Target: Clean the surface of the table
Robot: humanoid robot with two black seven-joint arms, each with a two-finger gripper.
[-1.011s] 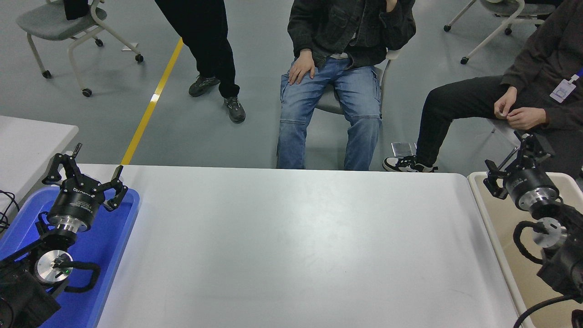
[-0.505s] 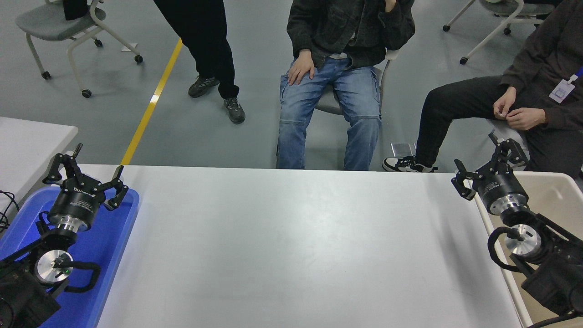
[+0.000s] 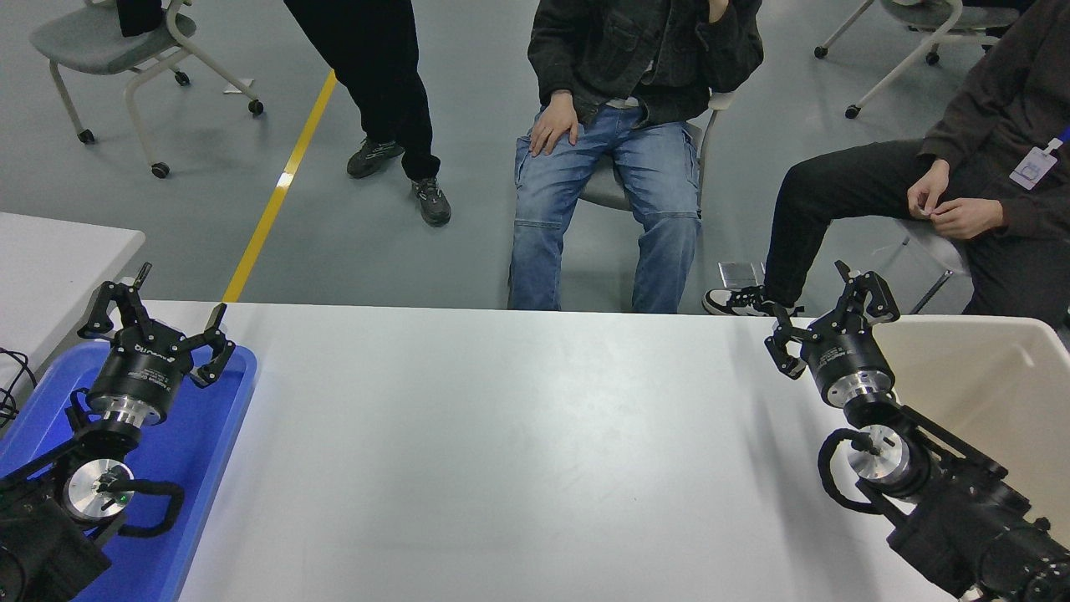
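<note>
The tabletop [image 3: 518, 451] spreads wide before me, bare of any clutter I can see, so little seems left to clear. My right gripper [image 3: 832, 311] hovers at its far right corner, fingers apart, holding nothing. My left gripper [image 3: 159, 313], fingers apart too, sits over the blue tray [image 3: 213, 451].

The table surface [image 3: 518, 451] looks smooth and matt white, with a soft sheen. The blue tray [image 3: 196, 451] under the left gripper's [image 3: 159, 313] fingers is glossy plastic. Both grippers are matt black with polished metal collars; behind the right gripper [image 3: 827, 313] sits a smooth, matt cream bin [image 3: 986, 376].
</note>
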